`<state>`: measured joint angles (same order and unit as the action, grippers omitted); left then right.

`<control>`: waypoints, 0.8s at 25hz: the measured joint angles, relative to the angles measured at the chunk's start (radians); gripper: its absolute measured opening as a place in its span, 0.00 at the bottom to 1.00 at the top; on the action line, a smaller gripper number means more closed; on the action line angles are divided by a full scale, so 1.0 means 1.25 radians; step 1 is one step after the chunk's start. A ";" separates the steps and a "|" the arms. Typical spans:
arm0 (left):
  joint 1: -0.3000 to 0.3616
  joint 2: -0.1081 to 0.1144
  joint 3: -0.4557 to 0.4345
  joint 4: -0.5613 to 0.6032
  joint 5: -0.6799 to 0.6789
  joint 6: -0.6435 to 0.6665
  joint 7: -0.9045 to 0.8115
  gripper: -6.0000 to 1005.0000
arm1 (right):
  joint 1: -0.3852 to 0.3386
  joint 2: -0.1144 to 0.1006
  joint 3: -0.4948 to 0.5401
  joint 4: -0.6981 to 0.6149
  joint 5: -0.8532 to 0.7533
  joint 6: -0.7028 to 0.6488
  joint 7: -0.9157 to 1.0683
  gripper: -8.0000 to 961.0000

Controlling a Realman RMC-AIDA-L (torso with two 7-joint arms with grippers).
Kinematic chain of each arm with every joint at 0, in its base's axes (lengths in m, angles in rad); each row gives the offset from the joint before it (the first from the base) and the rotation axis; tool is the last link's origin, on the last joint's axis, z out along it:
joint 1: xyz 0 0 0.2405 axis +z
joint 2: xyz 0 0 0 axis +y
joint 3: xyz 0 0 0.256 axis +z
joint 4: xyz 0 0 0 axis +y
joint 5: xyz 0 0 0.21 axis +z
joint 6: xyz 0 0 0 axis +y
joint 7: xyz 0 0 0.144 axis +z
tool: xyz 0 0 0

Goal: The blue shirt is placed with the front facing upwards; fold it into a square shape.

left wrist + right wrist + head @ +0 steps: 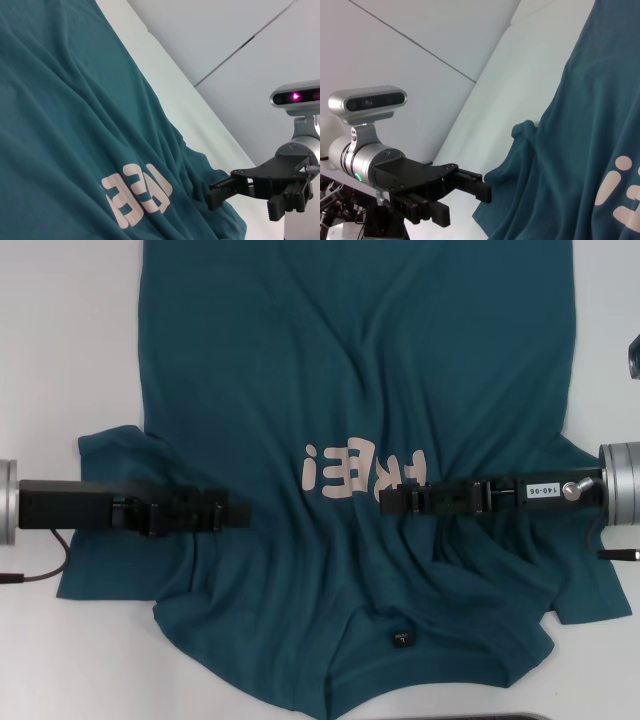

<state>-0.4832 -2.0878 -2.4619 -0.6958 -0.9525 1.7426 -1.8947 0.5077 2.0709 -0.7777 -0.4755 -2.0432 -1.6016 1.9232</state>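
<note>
The blue shirt (pixel 360 390) is soft matt cloth, knit-looking, rumpled into shallow creases around both sets of fingers. Its pale chest lettering (pixel 365 468), between the two grippers' fingertips, looks like a flat matt print. The left gripper (pixel 235 512) and right gripper (pixel 392 500) are matt black plastic or coated metal. Behind each, away from the fingertips, the wrist is brushed silvery metal with a dull sheen. The table (pixel 60 340) under the shirt is smooth, white and faintly satin.
</note>
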 joint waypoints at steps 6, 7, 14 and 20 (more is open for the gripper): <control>-0.001 0.000 0.004 0.000 0.000 -0.001 0.000 0.69 | 0.000 0.000 0.000 0.000 0.000 -0.001 0.000 0.90; -0.001 0.000 0.004 0.001 0.000 -0.001 0.000 0.69 | 0.000 0.000 0.000 0.000 0.000 -0.001 0.000 0.90; -0.001 0.000 0.004 0.001 0.000 -0.001 0.000 0.69 | -0.001 0.000 0.000 0.000 0.000 -0.001 0.000 0.90; -0.001 0.000 0.002 0.001 0.000 0.000 -0.001 0.69 | 0.002 0.000 0.000 0.000 0.000 -0.001 0.000 0.90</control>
<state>-0.4847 -2.0877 -2.4590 -0.6948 -0.9526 1.7428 -1.8955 0.5107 2.0704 -0.7777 -0.4756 -2.0433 -1.6031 1.9237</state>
